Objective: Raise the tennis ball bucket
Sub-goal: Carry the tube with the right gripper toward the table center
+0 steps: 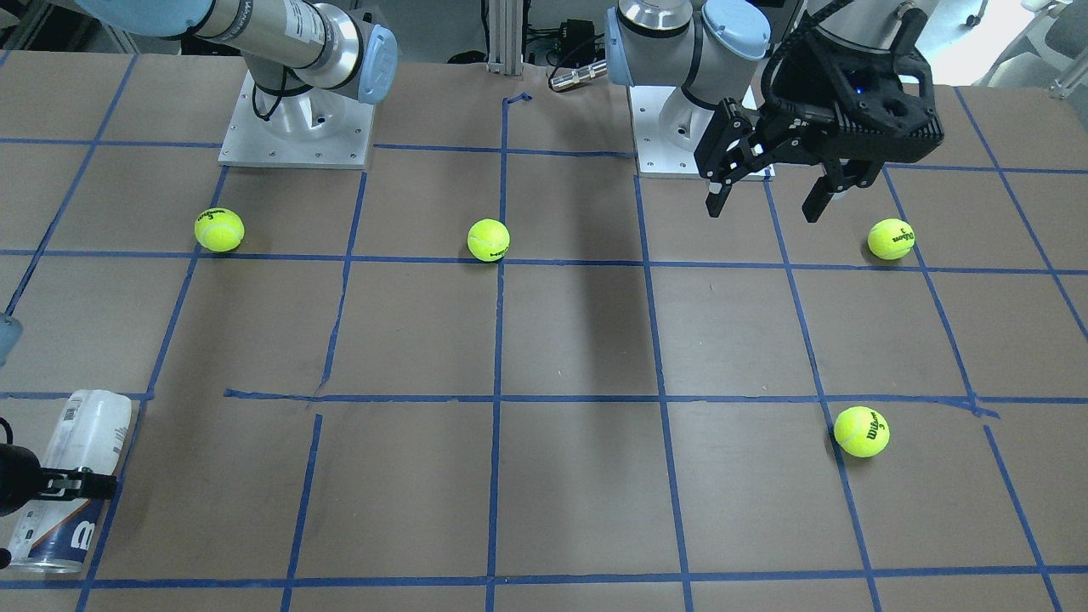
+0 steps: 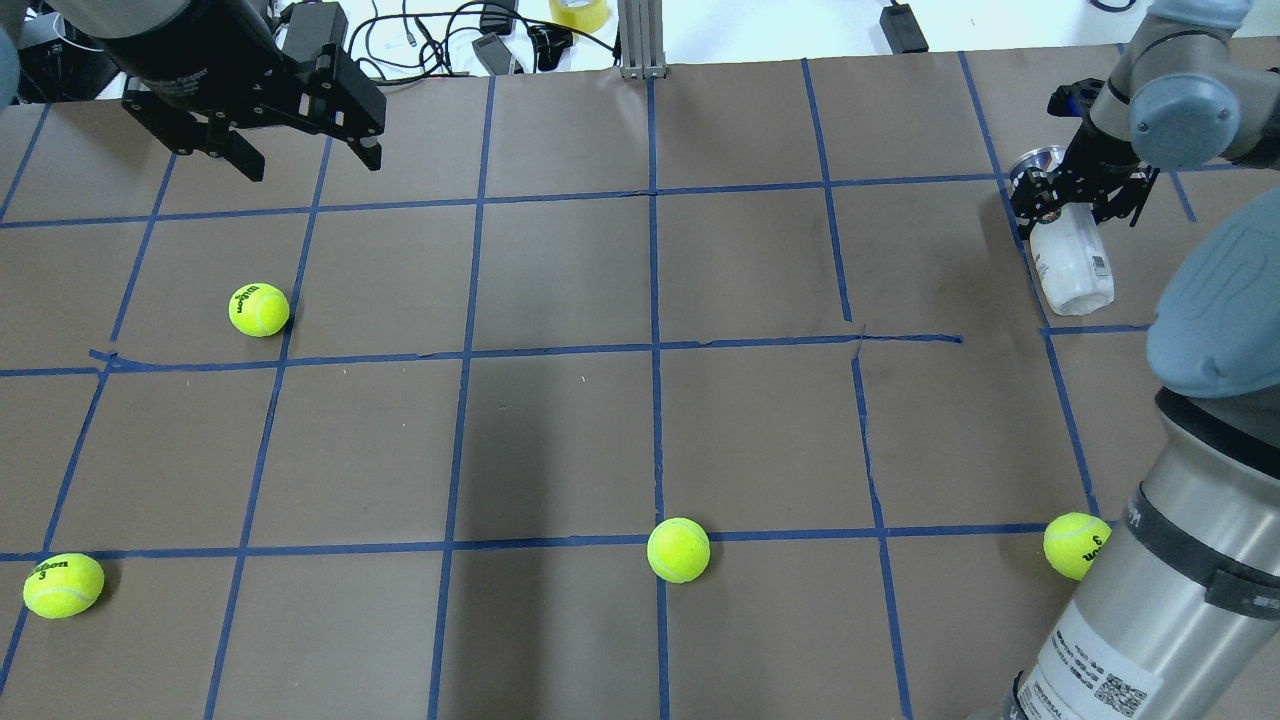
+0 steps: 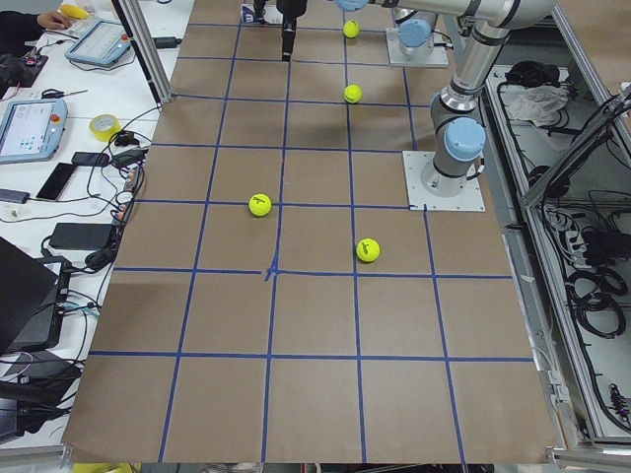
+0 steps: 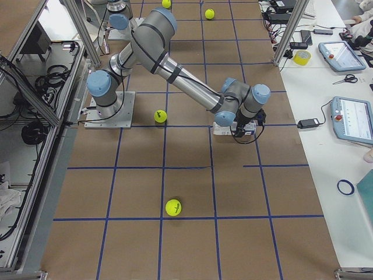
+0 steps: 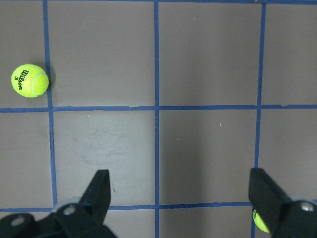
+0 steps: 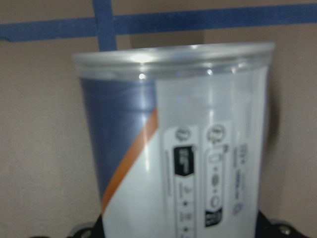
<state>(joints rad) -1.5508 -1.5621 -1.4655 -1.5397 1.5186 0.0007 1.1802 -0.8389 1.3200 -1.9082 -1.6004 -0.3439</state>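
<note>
Right pincer (image 2: 1083, 196): jaws straddle the tennis ball bucket (image 2: 1076, 268) near its far end. The wrist view shows the can filling the gap between the fingers. Can't tell whether the pads are actually pressing on it.

Bucket lies on its side on the worktop (image 2: 560, 280), far-right area from the robot's side, next to a blue tape line. Navy band with the white letter faces the operators' edge.

Left pincer (image 1: 765, 208): jaws wide apart, holding nothing, hanging above the worktop on the robot's left, well apart from the bucket.

Four tennis balls sit loose on the worktop:
- one (image 2: 259, 309) near the left pincer
- one (image 2: 63, 585) at the near-left edge
- one (image 2: 678, 549) near-centre on a tape line
- one (image 2: 1075, 545) beside the right arm's base link
</note>
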